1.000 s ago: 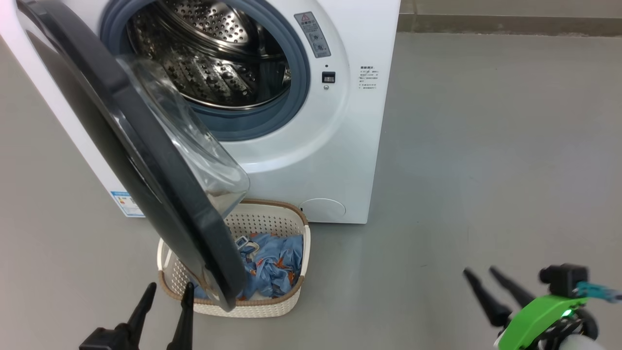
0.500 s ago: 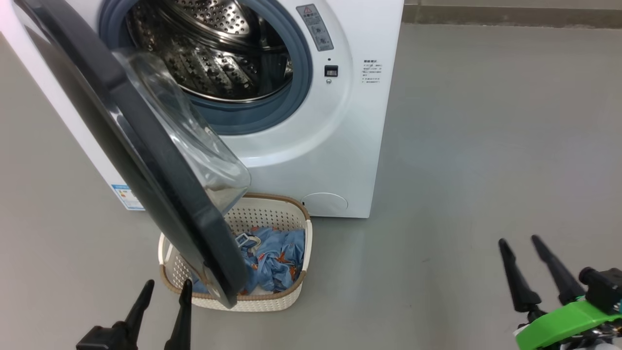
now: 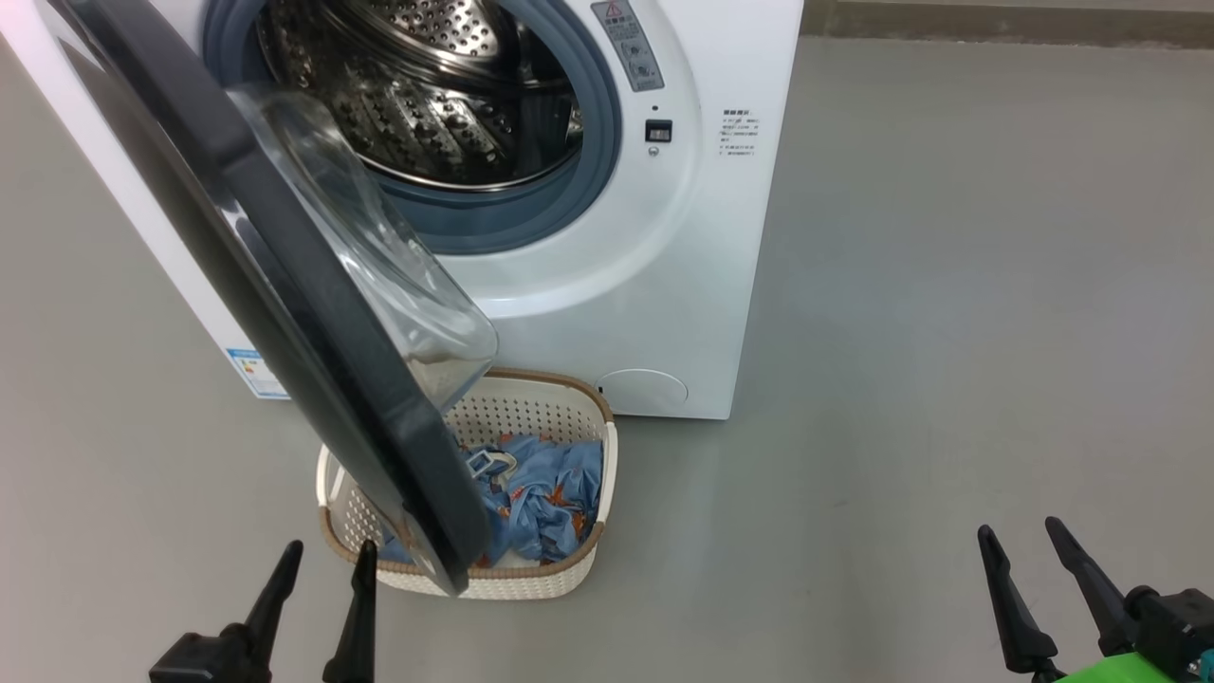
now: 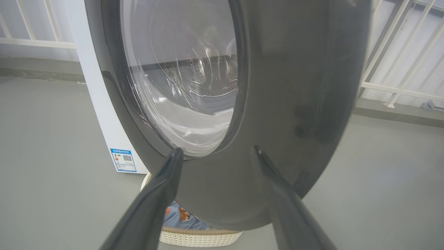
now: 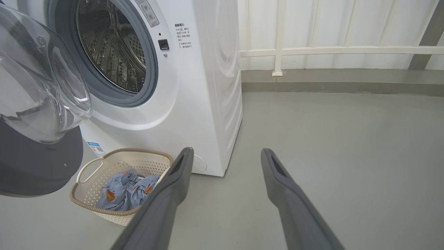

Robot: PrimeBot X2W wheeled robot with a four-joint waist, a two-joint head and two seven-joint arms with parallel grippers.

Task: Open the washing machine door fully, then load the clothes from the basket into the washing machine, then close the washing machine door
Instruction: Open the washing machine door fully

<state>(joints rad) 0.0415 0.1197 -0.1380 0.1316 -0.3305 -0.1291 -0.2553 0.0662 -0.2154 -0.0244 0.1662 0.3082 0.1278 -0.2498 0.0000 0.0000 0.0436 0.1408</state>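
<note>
Black-rimmed washing machine door hung half-open over the basket. I found left gripper and right gripper released, empty. I judged its free edge needed swinging fully aside first.

I can't read any text: blue QR label sits left of the jaws of my left gripper; warning-triangle sticker and small print block on washing machine front, well beyond them, illegible

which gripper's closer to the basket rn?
Left. The left gripper hovers open just short of the near left corner of the basket, by the lower edge of the washing machine door. The right gripper, also open, sits far off to its right.
</note>
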